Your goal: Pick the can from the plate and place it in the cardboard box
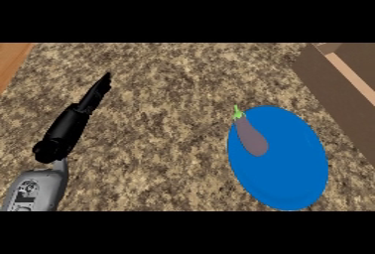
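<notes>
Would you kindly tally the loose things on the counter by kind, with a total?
Plate: 1, blue
Eggplant: 1, lying on the plate
Cardboard box: 1, at the right edge
Can: 0 visible
Total: 3

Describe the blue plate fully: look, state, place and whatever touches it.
The plate is a plain, bright blue disc, smooth and uniform in colour, with no pattern. It lies flat on the speckled counter at the view's right, stretching toward the lower edge. A purple-grey eggplant with a green stem lies on its upper left part, the stem tip reaching past the rim. No can shows on it. The cardboard box sits just beyond its upper right, apart from it. No hand touches it.
</notes>
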`<control>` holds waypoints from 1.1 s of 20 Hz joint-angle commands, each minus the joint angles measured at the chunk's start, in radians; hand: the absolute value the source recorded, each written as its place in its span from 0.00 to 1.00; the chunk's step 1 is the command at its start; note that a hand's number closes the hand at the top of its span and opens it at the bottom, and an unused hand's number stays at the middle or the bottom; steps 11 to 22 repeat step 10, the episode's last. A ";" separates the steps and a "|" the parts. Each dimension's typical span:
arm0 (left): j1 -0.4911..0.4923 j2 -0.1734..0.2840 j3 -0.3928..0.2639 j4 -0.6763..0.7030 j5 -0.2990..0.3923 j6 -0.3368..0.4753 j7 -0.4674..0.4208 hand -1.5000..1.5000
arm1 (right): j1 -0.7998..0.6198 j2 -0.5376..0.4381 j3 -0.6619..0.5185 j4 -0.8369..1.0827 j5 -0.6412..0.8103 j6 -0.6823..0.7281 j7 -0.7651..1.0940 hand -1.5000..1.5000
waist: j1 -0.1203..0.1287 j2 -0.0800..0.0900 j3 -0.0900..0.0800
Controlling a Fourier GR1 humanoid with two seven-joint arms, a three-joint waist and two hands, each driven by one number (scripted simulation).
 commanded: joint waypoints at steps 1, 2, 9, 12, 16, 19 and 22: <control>-0.001 0.027 0.027 -0.005 0.020 -0.020 0.013 0.50 | -0.007 0.013 -0.221 0.014 -0.209 -0.076 -0.022 0.00 | -0.009 -0.001 0.002; -0.007 -0.007 0.006 0.007 0.014 -0.003 0.013 0.50 | -0.022 0.019 -0.260 0.026 -0.244 -0.088 0.008 0.00 | -0.009 0.004 0.001; 0.002 0.001 -0.002 0.009 0.001 -0.015 -0.017 0.50 | 0.134 -0.074 -0.388 0.057 -0.368 -0.116 -0.091 0.00 | 0.004 0.011 0.000; -0.018 0.013 0.018 -0.009 0.016 -0.021 0.010 0.50 | 0.113 -0.123 -0.386 0.058 -0.374 -0.086 -0.053 0.00 | 0.006 0.008 -0.001; -0.018 0.013 0.018 -0.009 0.016 -0.021 0.010 0.50 | 0.113 -0.123 -0.386 0.058 -0.374 -0.086 -0.053 0.00 | 0.006 0.008 -0.001; -0.018 0.013 0.018 -0.009 0.016 -0.021 0.010 0.50 | 0.113 -0.123 -0.386 0.058 -0.374 -0.086 -0.053 0.00 | 0.006 0.008 -0.001; -0.018 0.013 0.018 -0.009 0.016 -0.021 0.010 0.50 | 0.113 -0.123 -0.386 0.058 -0.374 -0.086 -0.053 0.00 | 0.006 0.008 -0.001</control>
